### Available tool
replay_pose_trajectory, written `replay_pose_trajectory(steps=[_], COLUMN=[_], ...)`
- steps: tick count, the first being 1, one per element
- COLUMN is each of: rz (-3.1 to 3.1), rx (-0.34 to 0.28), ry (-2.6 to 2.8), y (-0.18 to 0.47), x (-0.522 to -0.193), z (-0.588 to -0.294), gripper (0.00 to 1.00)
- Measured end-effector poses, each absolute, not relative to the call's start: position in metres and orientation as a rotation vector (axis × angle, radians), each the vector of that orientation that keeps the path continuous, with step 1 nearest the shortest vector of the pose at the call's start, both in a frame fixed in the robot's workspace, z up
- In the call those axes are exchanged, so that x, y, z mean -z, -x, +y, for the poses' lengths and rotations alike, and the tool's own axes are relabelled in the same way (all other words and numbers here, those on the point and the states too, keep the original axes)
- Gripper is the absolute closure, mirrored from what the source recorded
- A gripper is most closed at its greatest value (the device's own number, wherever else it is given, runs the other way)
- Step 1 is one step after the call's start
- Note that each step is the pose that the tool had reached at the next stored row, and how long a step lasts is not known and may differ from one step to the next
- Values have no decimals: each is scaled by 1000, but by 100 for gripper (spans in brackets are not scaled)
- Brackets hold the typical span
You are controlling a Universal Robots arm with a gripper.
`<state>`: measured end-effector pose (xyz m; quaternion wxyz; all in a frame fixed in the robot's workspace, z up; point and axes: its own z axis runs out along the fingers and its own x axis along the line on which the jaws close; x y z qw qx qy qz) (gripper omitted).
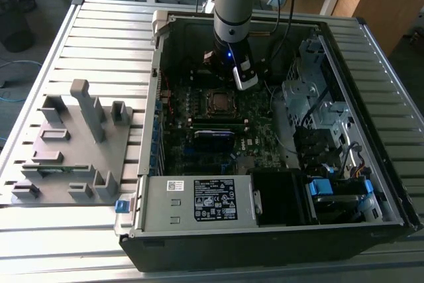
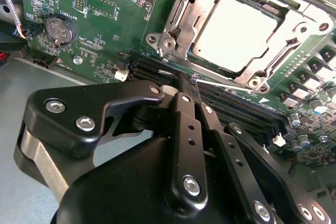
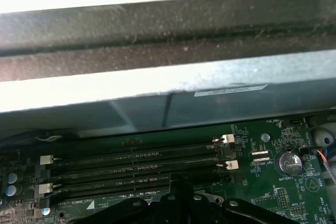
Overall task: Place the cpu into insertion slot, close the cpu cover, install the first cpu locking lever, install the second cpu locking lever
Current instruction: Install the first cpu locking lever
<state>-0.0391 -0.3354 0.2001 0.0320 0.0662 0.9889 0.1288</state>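
The cpu lies flat in the insertion slot, dull silver top up; in the exterior view the cpu sits mid-motherboard. The cpu cover lies down around it as a silver frame, inside the socket's metal rim. A thin wire locking lever runs along the socket's edge nearest the gripper. My gripper has its black fingers shut together, and the tips meet the lever's free end. In the exterior view the gripper hangs just behind the socket. In the first wrist view the fingers stand over the memory slots.
Long black memory slots lie between gripper and case wall. A coin battery sits on the board. The power supply and drive cage box in the motherboard. A grey fixture plate stands at the exterior view's left.
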Motion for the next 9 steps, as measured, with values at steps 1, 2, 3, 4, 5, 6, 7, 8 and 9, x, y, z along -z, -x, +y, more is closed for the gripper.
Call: replay_pose_trajectory(steps=[1,2,3,4,5,6,7,8,9], rz=[3045,3045,3045,3045,3044,3038,3026,3015,3010], rx=[-397,-397,-397,-397,-397,-396,-396,-396,-396], ry=[-204,-204,-204,-204,-203,-202,-198,-194,-192], y=[39,39,39,39,39,39,39,39,39], x=[-200,-200,-200,-200,-200,-200,-200,-200,-200], z=[-335,-335,-335,-335,-335,-336,-335,-335,-335], gripper=[90,90,90,90,90,90,90,90,90])
